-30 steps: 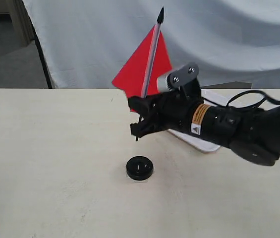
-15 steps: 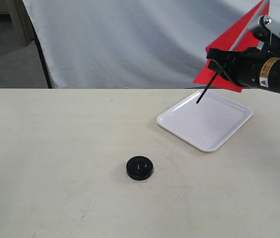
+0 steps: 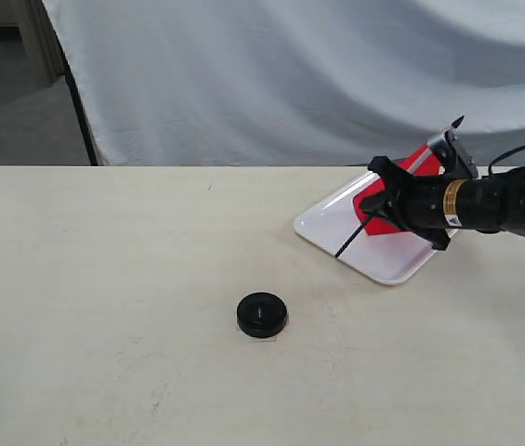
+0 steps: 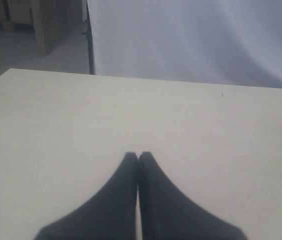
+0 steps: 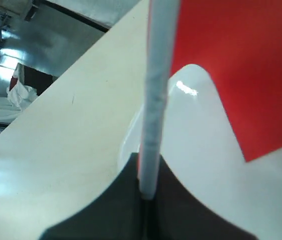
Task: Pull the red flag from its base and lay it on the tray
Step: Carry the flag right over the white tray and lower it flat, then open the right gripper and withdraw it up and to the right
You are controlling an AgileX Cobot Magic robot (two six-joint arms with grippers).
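Holding: small red cloth flag on a thin black pole [image 3: 383,227], clamped in my right gripper [image 3: 380,197] just above the shallow white rectangular plastic tray [image 3: 336,218] — pole slanting, foot toward the tray's left rim. Round glossy black plastic base [image 3: 262,314] sits well apart. Left gripper [image 4: 139,156] closed on nothing.

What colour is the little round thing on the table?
The base is glossy black, clearest in the exterior view.

tray [image 3: 385,263]: glossy white plastic | base [image 3: 262,315]: glossy black plastic | red flag [image 5: 230,60]: matt cloth | table [image 3: 104,279]: matt, smooth
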